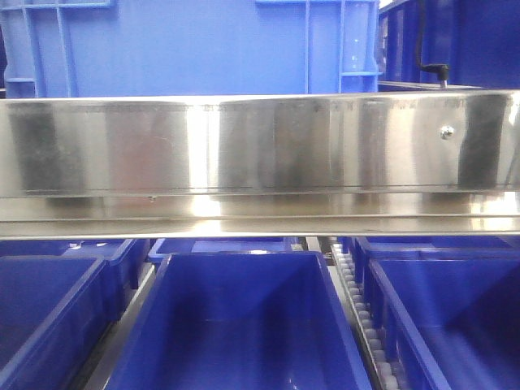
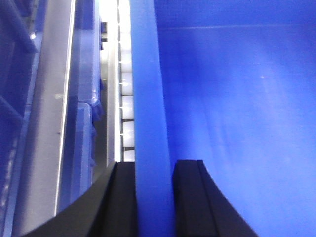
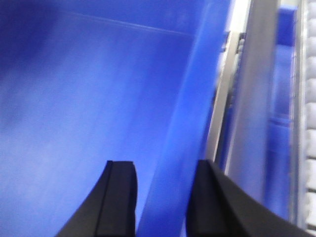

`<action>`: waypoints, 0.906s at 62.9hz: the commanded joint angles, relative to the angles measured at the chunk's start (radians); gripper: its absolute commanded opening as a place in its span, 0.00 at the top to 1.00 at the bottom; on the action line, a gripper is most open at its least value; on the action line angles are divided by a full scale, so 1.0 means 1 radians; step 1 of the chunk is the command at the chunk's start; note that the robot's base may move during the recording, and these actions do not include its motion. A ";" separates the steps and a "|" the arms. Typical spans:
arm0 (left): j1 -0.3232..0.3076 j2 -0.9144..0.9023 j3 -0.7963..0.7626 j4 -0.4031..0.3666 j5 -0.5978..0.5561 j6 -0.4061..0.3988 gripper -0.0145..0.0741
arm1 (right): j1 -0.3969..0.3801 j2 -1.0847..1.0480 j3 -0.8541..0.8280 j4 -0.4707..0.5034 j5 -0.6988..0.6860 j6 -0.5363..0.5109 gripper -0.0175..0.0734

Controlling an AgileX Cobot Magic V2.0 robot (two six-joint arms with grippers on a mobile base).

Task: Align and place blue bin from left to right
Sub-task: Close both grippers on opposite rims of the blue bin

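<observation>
In the left wrist view my left gripper (image 2: 155,165) straddles the left wall of the blue bin (image 2: 148,98). Its black fingers (image 2: 126,197) press on both sides of the rim, so it is shut on the wall. In the right wrist view, which is blurred, my right gripper (image 3: 163,165) holds the blue bin's right wall (image 3: 192,98) the same way, one finger inside and one outside. The bin's inside shows nothing in it. In the front view a blue bin (image 1: 236,325) sits low in the middle; neither gripper shows there.
A steel shelf beam (image 1: 260,154) spans the front view, with large blue crates (image 1: 187,41) above it. More blue bins (image 1: 49,309) (image 1: 447,309) flank the middle one. White rollers (image 2: 127,108) (image 1: 361,317) and steel rails (image 3: 252,98) run beside the bin walls.
</observation>
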 commanded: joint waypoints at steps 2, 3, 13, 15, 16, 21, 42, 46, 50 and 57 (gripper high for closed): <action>0.000 -0.005 -0.008 -0.062 -0.012 -0.003 0.96 | 0.000 -0.005 -0.008 0.012 -0.035 0.014 0.98; 0.002 -0.005 -0.008 -0.068 -0.012 -0.003 0.96 | 0.000 -0.005 -0.008 0.019 -0.035 0.014 0.98; 0.007 -0.014 -0.010 -0.134 -0.012 0.002 0.96 | -0.004 -0.013 -0.008 0.082 -0.035 0.014 0.98; 0.007 -0.018 -0.015 -0.136 -0.006 0.003 0.96 | -0.004 -0.016 -0.010 0.082 -0.035 0.014 0.98; 0.007 -0.018 -0.018 -0.136 -0.003 0.003 0.96 | -0.004 -0.021 -0.010 0.082 -0.035 0.014 0.98; 0.007 -0.030 -0.039 -0.136 0.016 0.003 0.96 | -0.004 -0.039 -0.010 0.082 -0.035 0.014 0.98; 0.007 -0.156 -0.060 -0.161 0.032 0.003 0.96 | -0.004 -0.159 -0.012 0.082 -0.041 0.014 0.98; 0.007 -0.182 -0.060 -0.173 0.032 0.003 0.96 | -0.004 -0.179 -0.012 0.082 -0.051 0.014 0.98; 0.007 -0.203 -0.060 -0.189 0.032 0.003 0.96 | -0.004 -0.196 -0.012 0.082 -0.065 0.014 0.98; 0.007 -0.243 -0.060 -0.244 0.015 0.003 0.96 | -0.002 -0.229 -0.012 0.082 -0.099 0.014 0.98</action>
